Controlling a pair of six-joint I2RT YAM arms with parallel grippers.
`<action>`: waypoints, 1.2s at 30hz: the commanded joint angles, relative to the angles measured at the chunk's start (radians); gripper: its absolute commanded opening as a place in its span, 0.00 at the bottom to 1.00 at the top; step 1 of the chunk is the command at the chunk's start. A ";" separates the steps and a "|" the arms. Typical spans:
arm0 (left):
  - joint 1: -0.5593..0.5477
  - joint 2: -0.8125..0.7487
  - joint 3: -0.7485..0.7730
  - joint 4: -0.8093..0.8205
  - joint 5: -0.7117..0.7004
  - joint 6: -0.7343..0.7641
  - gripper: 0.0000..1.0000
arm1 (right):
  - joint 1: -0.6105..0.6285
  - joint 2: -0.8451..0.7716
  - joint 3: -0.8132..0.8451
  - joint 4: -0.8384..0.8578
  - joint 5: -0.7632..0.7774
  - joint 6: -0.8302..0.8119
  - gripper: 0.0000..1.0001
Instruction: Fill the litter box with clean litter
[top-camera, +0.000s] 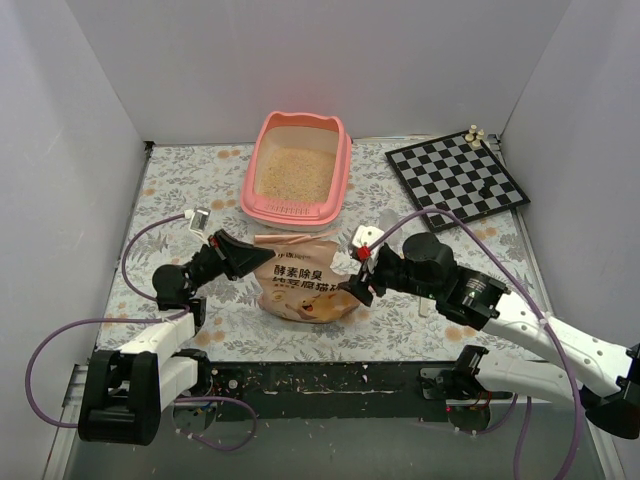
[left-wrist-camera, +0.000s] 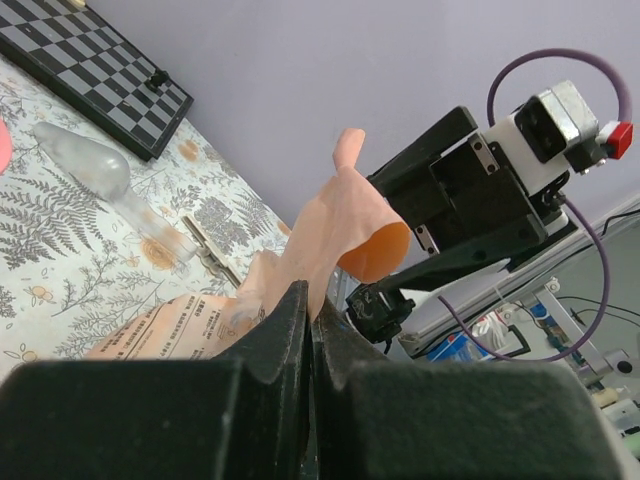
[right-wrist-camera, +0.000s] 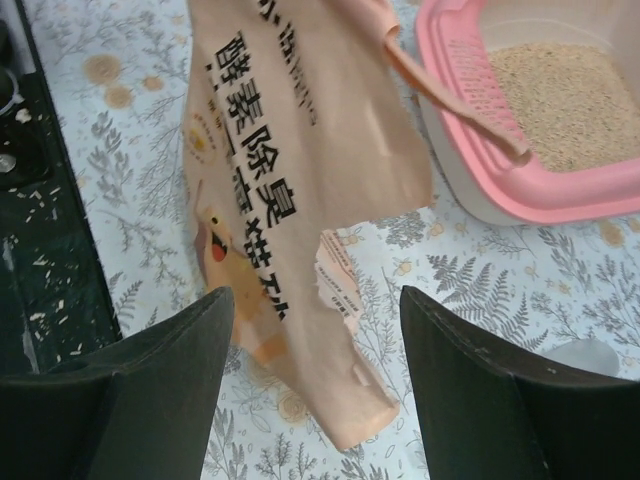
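The pink litter box (top-camera: 258, 205) stands at the back centre with pale beige litter (top-camera: 296, 172) in it; both also show in the right wrist view, the box (right-wrist-camera: 520, 195) and the litter (right-wrist-camera: 570, 100). The orange-tan printed bag (top-camera: 303, 285) lies in front of it. My left gripper (top-camera: 250, 258) is shut on the bag's left top edge (left-wrist-camera: 335, 225). My right gripper (top-camera: 356, 281) is open at the bag's right corner, its fingers (right-wrist-camera: 160, 400) on either side of the bag (right-wrist-camera: 290, 150) and above it.
A chessboard (top-camera: 457, 180) with a few pieces lies at the back right. A clear scoop (left-wrist-camera: 95, 165) lies on the floral cloth. A torn bag strip (right-wrist-camera: 450, 100) hangs at the bag's top edge, in front of the litter box. White walls enclose three sides.
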 joint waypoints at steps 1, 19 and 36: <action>0.004 -0.018 -0.009 0.292 -0.014 -0.050 0.00 | 0.000 -0.044 -0.064 0.093 -0.127 -0.028 0.76; 0.004 -0.040 -0.068 0.456 -0.005 -0.110 0.00 | -0.237 0.094 -0.174 0.424 -0.506 -0.135 0.77; 0.004 -0.020 -0.078 0.539 -0.009 -0.140 0.00 | -0.251 0.324 -0.187 0.659 -0.804 -0.022 0.76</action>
